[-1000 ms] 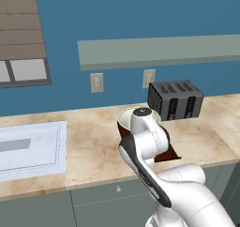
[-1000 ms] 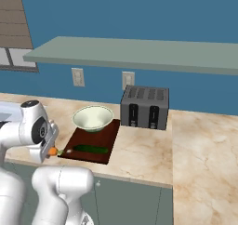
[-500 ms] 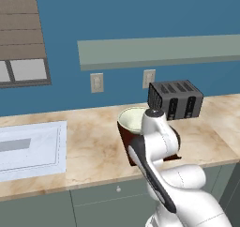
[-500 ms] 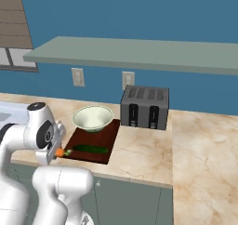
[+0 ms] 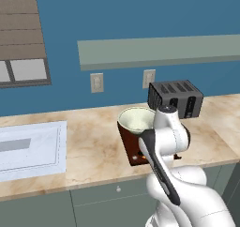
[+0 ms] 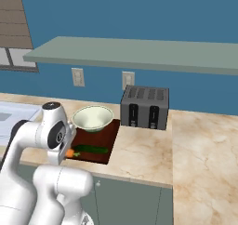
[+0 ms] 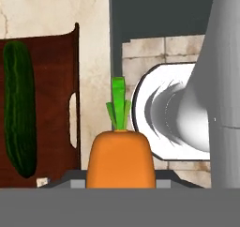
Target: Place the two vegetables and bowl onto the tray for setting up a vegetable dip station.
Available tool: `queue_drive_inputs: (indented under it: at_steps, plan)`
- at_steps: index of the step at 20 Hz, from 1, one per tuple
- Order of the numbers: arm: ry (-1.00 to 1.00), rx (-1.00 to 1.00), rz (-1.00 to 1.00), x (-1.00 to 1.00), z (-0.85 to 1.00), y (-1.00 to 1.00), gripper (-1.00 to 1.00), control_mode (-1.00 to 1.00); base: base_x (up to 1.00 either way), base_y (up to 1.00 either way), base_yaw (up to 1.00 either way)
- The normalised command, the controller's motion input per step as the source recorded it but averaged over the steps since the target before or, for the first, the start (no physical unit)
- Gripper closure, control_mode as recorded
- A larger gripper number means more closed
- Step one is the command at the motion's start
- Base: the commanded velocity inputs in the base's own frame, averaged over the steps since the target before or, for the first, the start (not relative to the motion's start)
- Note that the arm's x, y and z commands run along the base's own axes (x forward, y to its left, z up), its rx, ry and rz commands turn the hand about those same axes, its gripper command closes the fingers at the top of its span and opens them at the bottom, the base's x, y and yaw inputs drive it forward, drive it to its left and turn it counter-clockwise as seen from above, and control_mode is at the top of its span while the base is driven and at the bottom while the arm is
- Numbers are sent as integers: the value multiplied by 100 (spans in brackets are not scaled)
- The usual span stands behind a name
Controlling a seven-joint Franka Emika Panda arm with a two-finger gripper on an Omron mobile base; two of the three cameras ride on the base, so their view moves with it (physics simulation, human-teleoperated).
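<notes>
Now jaws pinching stubby orange carrot [image 7: 121, 158] beside glossy cucumber [image 7: 19, 106] on flat reddish-brown tray [image 7: 49, 80].

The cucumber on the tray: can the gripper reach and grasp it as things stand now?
Probably not yet. The gripper is already shut on the carrot, so its jaws are occupied. The cucumber lies uncovered on the tray, so nothing else blocks it.
</notes>
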Motion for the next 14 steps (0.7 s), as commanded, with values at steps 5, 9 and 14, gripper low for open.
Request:
queue_drive_inputs:
  at_steps: [5, 9, 14]
  plan:
    - [3, 2, 0, 8, -2, -32, 100, -100, 0, 0, 0]
    - [4, 1, 0, 14, -6, -28, 100, -100, 0, 0, 0]
    - [3, 0, 0, 14, -11, -23, 100, -100, 0, 0, 0]
